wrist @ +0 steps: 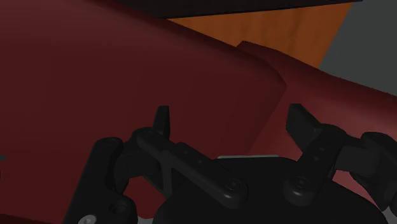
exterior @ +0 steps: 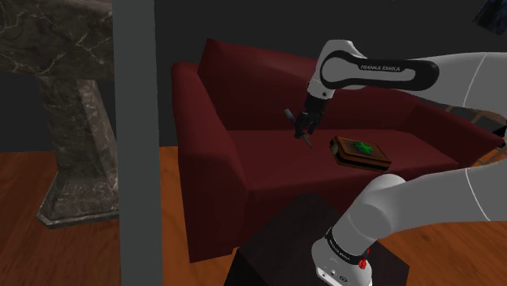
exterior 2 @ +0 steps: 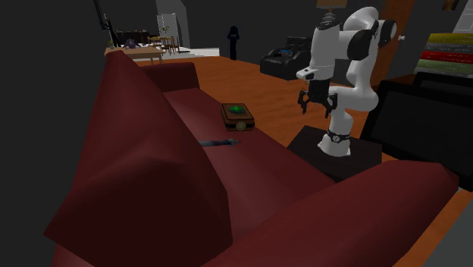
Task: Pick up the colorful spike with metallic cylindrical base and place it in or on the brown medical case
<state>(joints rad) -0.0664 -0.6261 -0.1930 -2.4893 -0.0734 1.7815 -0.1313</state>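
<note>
- I have the hand [exterior 2: 315, 108] up in the air over the front part of the dark red sofa [exterior 2: 250, 174], clear of the cushions.
- In the wrist view the two black fingers [wrist: 163, 121] stand spread wide, with only red upholstery in the gap between them, so I'm holding nothing.
- The spike [exterior 2: 220, 142] leans with one end on the sofa seat and the other up against the backrest. In this dim light it reads as a slim, dark grey-blue stick, and I can't make out its colours or which end is the metal base.
- The brown case [exterior 2: 237, 115] sits on the same seat, lid shut, with a green emblem on top. One end of the spike comes near the case's corner, and they look apart rather than touching.
- As I read it, I'm in the reach-in step: nothing is picked up, and the placing hasn't started.
- Next, I'd bring the hand across toward the backrest and centre it over the spike. I'd turn the wrist so the fingers straddle its narrow width, then lower it until they bracket it.
- It's a thin thing on soft cushion, so I'd go low enough to get under its curve before closing.
- I'd also keep clear of the backrest and the case's corner on the way down.
</note>
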